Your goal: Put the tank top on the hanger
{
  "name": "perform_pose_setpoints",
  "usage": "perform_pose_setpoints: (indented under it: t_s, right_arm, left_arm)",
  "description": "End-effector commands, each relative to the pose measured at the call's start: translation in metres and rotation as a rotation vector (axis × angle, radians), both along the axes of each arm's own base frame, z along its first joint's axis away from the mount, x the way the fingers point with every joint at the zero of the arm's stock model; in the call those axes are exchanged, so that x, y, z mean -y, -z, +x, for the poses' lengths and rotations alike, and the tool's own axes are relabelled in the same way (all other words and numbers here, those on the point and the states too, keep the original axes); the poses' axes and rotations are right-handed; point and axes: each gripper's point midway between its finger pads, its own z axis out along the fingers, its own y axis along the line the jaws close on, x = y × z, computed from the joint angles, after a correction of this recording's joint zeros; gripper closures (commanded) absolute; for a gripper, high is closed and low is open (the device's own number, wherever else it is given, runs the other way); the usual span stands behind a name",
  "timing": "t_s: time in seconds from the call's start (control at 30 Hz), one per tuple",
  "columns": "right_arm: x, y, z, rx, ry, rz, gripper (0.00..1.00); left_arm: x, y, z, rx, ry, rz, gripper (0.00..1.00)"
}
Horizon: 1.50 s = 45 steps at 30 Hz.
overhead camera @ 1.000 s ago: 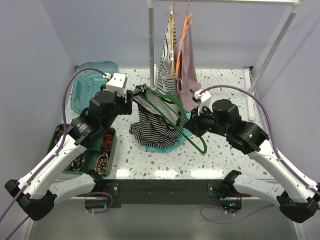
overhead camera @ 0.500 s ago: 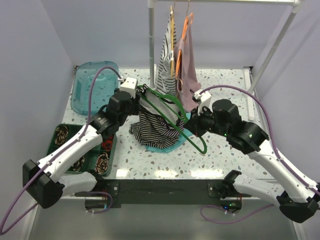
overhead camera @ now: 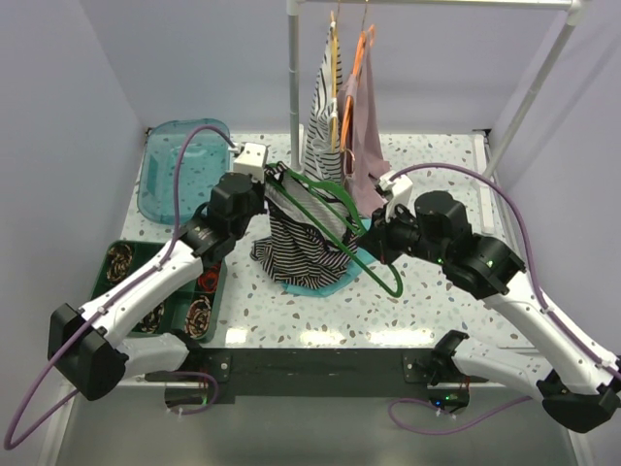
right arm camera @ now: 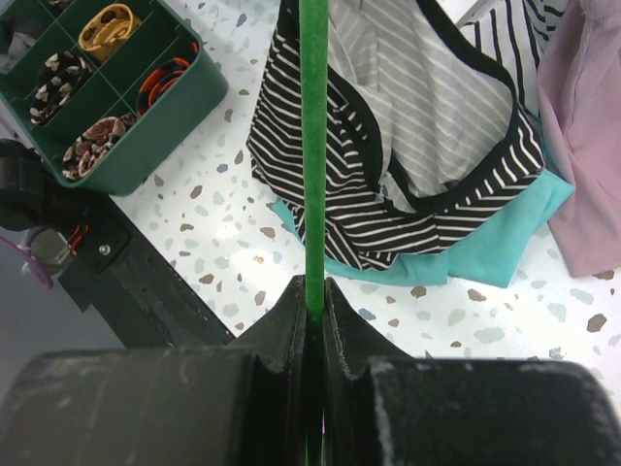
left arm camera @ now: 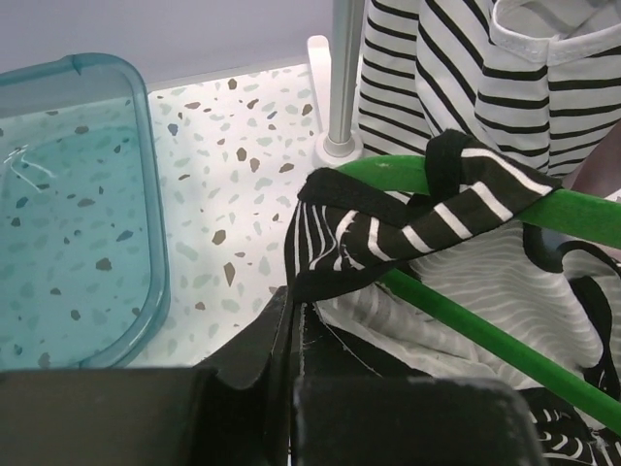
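The striped tank top [overhead camera: 303, 245] hangs bunched from the left end of the green hanger [overhead camera: 325, 202], one black-trimmed strap draped over the hanger's arm [left arm camera: 485, 335]. My left gripper [overhead camera: 264, 189] is at that end, its jaws shut on the tank top's black edge [left arm camera: 320, 277] just below the strap. At the hanger's other end, my right gripper [overhead camera: 375, 239] is shut on the thin green bar [right arm camera: 313, 146] and holds it above the table. The tank top's lower part [right arm camera: 427, 126] rests on a teal cloth.
The teal cloth [overhead camera: 325, 282] lies under the top. A clothes rack pole [overhead camera: 293, 87] stands behind, with a striped garment on a yellow hanger [overhead camera: 323, 116] and a pink one on an orange hanger [overhead camera: 361, 126]. A teal lid [overhead camera: 179, 160] and a green compartment tray [overhead camera: 212, 283] sit left.
My left arm swung in from the left to the hanger's end, and its jaws went from open to shut on the tank top's edge. The right arm barely moved.
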Motion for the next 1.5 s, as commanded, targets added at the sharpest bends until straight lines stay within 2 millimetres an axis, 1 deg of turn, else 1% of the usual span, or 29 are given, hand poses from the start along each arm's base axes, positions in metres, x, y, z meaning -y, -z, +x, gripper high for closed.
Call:
perform_pose_setpoints:
  t_s: [0.0, 0.03, 0.07, 0.13, 0.17, 0.2, 0.23, 0.27, 0.3, 0.37, 0.4, 0.43, 0.5, 0.53, 0.6, 0.63, 0.7, 0.73, 0.77, 0.83, 1.0, 1.03, 1.1, 1.13, 1.23, 1.33, 1.4, 1.43, 1.47]
  right_arm:
    - [0.002, -0.041, 0.009, 0.097, 0.046, 0.069, 1.00]
    - [0.005, -0.041, 0.010, 0.107, 0.057, 0.055, 1.00]
    - [0.009, -0.038, 0.012, 0.107, 0.075, 0.035, 1.00]
    - [0.015, -0.039, 0.017, 0.125, 0.104, 0.009, 1.00]
    - [0.018, -0.038, 0.019, 0.129, 0.116, -0.002, 1.00]
    - [0.021, -0.035, 0.022, 0.135, 0.137, -0.018, 1.00]
    - [0.023, -0.034, 0.023, 0.141, 0.142, -0.027, 1.00]
    - [0.024, -0.034, 0.025, 0.146, 0.152, -0.033, 1.00]
    - [0.024, -0.032, 0.025, 0.148, 0.150, -0.038, 1.00]
    - [0.016, -0.031, 0.023, 0.146, 0.107, -0.023, 1.00]
    - [0.009, -0.027, 0.018, 0.129, 0.064, -0.012, 1.00]
    - [0.005, -0.024, 0.019, 0.120, 0.049, -0.013, 1.00]
    - [-0.008, -0.020, 0.010, 0.101, -0.037, 0.010, 1.00]
    - [-0.016, -0.020, 0.002, 0.086, -0.098, 0.034, 1.00]
    - [-0.025, -0.018, -0.006, 0.075, -0.162, 0.055, 1.00]
    - [-0.029, -0.017, -0.011, 0.070, -0.191, 0.062, 1.00]
    - [-0.034, -0.011, -0.012, 0.062, -0.215, 0.058, 1.00]
    - [-0.036, -0.008, -0.012, 0.059, -0.228, 0.055, 1.00]
    - [-0.040, -0.006, -0.012, 0.061, -0.240, 0.060, 1.00]
    - [-0.045, 0.001, -0.009, 0.059, -0.256, 0.060, 1.00]
    - [-0.057, 0.009, 0.016, 0.112, -0.222, 0.037, 1.00]
    - [-0.062, 0.017, 0.021, 0.099, -0.225, 0.022, 1.00]
    - [-0.070, 0.015, 0.026, 0.107, -0.240, 0.031, 1.00]
    - [-0.074, 0.022, 0.031, 0.098, -0.243, 0.018, 1.00]
    - [-0.082, 0.018, 0.038, 0.110, -0.243, 0.031, 1.00]
    - [-0.089, 0.019, 0.043, 0.112, -0.255, 0.041, 1.00]
    - [-0.091, 0.021, 0.043, 0.113, -0.260, 0.045, 1.00]
    - [-0.092, 0.021, 0.042, 0.113, -0.267, 0.050, 1.00]
    - [-0.093, 0.022, 0.043, 0.114, -0.266, 0.053, 1.00]
  left_arm:
    - [-0.010, -0.022, 0.000, 0.032, -0.034, -0.004, 1.00]
    - [-0.010, -0.025, -0.002, 0.024, -0.031, 0.001, 1.00]
    - [-0.009, -0.036, -0.003, 0.030, -0.025, -0.004, 1.00]
    - [-0.009, -0.034, -0.010, -0.013, 0.004, 0.026, 1.00]
    - [-0.008, -0.045, -0.011, -0.008, 0.017, 0.020, 1.00]
    - [-0.006, -0.041, -0.016, -0.043, 0.044, 0.037, 1.00]
    - [-0.005, -0.043, -0.018, -0.052, 0.054, 0.038, 1.00]
    - [-0.005, -0.050, -0.021, -0.049, 0.066, 0.034, 1.00]
    - [-0.001, -0.047, -0.025, -0.074, 0.103, 0.037, 1.00]
    - [0.006, -0.052, -0.029, -0.072, 0.150, 0.029, 1.00]
    - [0.010, -0.052, -0.032, -0.081, 0.179, 0.023, 1.00]
    - [0.012, -0.056, -0.032, -0.079, 0.186, 0.018, 1.00]
    - [0.011, -0.058, -0.031, -0.079, 0.184, 0.022, 1.00]
    - [0.012, -0.064, -0.029, -0.068, 0.184, 0.024, 1.00]
    - [0.011, -0.065, -0.029, -0.078, 0.180, 0.035, 1.00]
    - [0.013, -0.071, -0.026, -0.074, 0.182, 0.033, 1.00]
    - [0.018, -0.075, -0.028, -0.079, 0.209, 0.024, 1.00]
    - [0.020, -0.083, -0.029, -0.070, 0.218, 0.012, 1.00]
    - [0.024, -0.085, -0.031, -0.074, 0.240, 0.004, 1.00]
    - [0.028, -0.090, -0.033, -0.074, 0.261, -0.010, 1.00]
    - [0.033, -0.084, -0.050, -0.120, 0.313, -0.011, 1.00]
    - [0.031, -0.086, -0.054, -0.115, 0.315, -0.013, 1.00]
    - [0.029, -0.084, -0.060, -0.123, 0.325, -0.006, 1.00]
    - [0.027, -0.087, -0.066, -0.115, 0.332, -0.008, 1.00]
    - [0.019, -0.089, -0.072, -0.104, 0.320, 0.000, 1.00]
    - [0.006, -0.079, -0.071, -0.121, 0.264, 0.040, 1.00]
    - [0.002, -0.073, -0.069, -0.127, 0.243, 0.054, 0.89]
    - [0.001, -0.068, -0.071, -0.131, 0.240, 0.054, 0.81]
    - [0.001, -0.070, -0.070, -0.113, 0.239, 0.043, 0.67]
